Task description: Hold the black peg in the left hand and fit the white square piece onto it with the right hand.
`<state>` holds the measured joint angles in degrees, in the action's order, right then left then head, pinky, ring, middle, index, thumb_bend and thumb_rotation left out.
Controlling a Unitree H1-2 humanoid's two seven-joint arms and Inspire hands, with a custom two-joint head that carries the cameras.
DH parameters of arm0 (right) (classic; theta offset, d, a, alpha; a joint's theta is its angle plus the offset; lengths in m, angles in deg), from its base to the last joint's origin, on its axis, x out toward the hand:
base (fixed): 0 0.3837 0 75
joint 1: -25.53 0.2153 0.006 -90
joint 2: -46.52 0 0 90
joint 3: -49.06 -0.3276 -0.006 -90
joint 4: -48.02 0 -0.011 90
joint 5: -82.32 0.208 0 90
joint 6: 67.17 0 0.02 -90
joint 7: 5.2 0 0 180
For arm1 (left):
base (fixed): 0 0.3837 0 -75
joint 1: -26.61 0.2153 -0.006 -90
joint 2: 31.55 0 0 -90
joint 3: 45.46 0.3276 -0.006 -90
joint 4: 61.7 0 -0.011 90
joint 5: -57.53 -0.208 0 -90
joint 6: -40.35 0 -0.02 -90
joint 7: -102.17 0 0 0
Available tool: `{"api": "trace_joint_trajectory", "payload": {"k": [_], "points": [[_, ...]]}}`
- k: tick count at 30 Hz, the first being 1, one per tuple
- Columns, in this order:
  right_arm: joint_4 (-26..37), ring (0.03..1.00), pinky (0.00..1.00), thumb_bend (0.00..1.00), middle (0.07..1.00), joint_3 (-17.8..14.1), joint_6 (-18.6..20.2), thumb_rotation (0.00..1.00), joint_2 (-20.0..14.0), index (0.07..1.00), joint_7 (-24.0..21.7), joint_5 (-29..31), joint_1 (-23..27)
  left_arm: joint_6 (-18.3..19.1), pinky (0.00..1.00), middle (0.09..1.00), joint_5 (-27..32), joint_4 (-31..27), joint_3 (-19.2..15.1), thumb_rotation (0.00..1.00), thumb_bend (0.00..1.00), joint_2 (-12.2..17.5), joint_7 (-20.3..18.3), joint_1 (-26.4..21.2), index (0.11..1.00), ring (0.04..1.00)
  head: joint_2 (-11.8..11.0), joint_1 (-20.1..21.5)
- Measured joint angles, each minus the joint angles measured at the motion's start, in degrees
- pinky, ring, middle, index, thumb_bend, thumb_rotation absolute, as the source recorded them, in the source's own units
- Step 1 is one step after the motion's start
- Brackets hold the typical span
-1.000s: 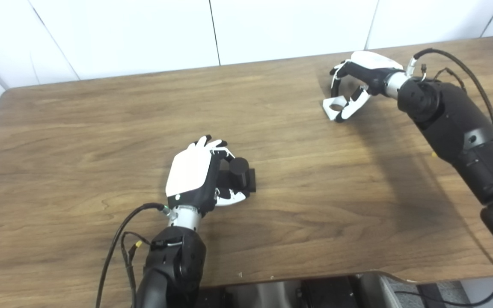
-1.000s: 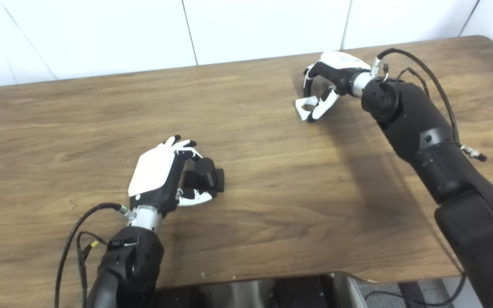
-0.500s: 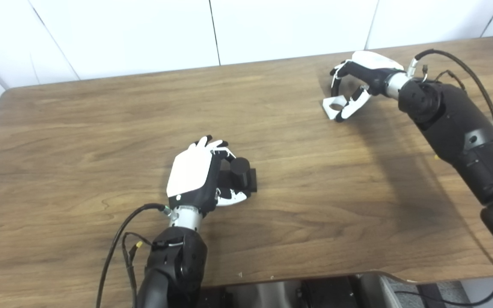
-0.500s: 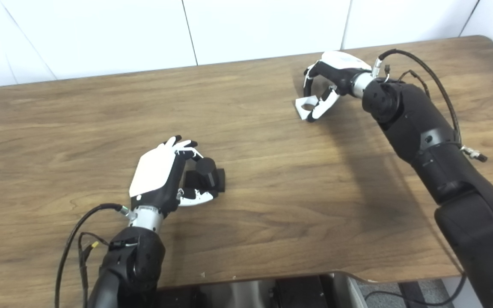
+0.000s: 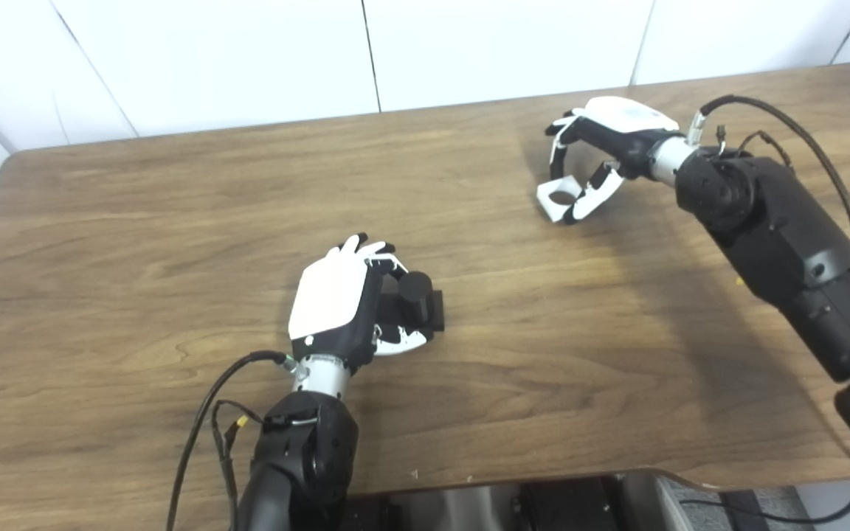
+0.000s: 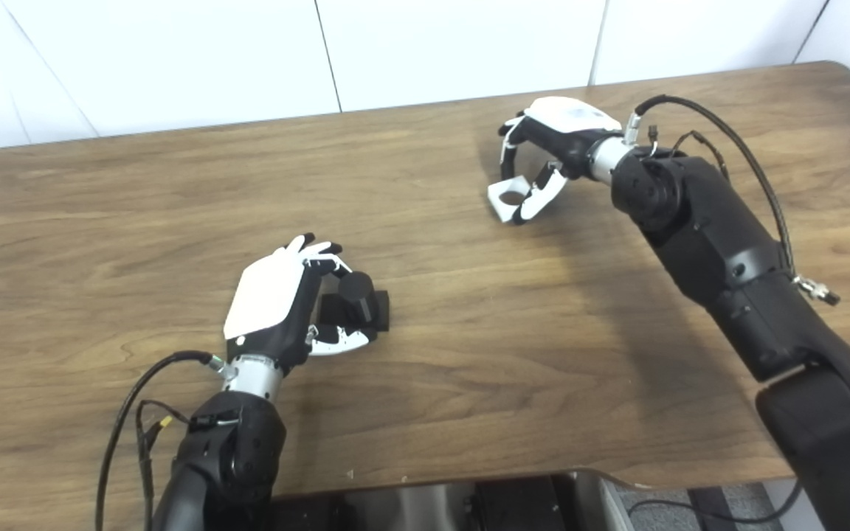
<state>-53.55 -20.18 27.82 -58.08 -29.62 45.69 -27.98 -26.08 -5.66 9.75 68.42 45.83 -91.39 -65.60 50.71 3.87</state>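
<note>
Meanwhile, left hand [image 5: 336, 302] around black peg [image 5: 414, 295], right hand [image 5: 602, 140] pinching white square piece [image 5: 559, 200], bare table [image 5: 174, 214] between.

Brown wood-grain table [image 5: 137, 221] with darker streaks. Matte black cylindrical peg on a black square base [image 5: 416, 299]. White square piece with a dark round hole [image 5: 559, 200]. Left hand [image 5: 336, 302] and right hand [image 5: 606, 136]: white backs, black fingers. White panelled wall [image 5: 248, 51].
</note>
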Motion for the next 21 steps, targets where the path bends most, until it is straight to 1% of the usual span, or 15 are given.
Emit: {"api": "trace_joint_trajectory", "payload": {"k": [3,5,9,15,21], "points": [[5.07,0.993,0.92,0.53,0.896,-0.78,0.94,0.14,-0.01,0.490,-0.56,0.09,-0.71,0.03,0.97,0.866,0.01,0.00,0.00,0.07,0.52,-0.01,-0.11,-0.05,0.486,0.968,0.09,-0.17],[9.79,0.997,0.91,0.53,0.898,-1.25,1.45,0.15,-0.01,0.490,-1.78,0.08,-1.77,0.14,0.96,0.866,0.26,0.00,-0.13,0.07,0.52,-0.15,-0.17,-0.03,0.486,0.966,0.18,-0.26],[17.26,1.000,0.92,0.53,0.900,-1.21,2.30,0.15,0.09,0.490,-4.36,-0.01,-3.89,0.20,0.96,0.869,0.16,0.00,-0.10,0.07,0.52,-0.22,-0.28,-0.05,0.486,0.970,0.26,-0.35],[25.57,1.000,0.96,0.53,0.901,-1.34,3.90,0.15,0.85,0.491,-6.79,-0.15,-6.51,0.22,0.96,0.864,0.15,0.08,-0.10,0.07,0.52,-0.24,-0.35,-0.12,0.487,0.969,0.44,-0.44],[32.41,1.000,0.97,0.53,0.904,-1.15,5.94,0.15,2.90,0.491,-9.91,-0.15,-6.89,0.23,0.97,0.872,0.12,0.26,-0.10,0.07,0.52,-0.28,-0.58,-0.29,0.487,0.978,0.53,-0.35]]}}
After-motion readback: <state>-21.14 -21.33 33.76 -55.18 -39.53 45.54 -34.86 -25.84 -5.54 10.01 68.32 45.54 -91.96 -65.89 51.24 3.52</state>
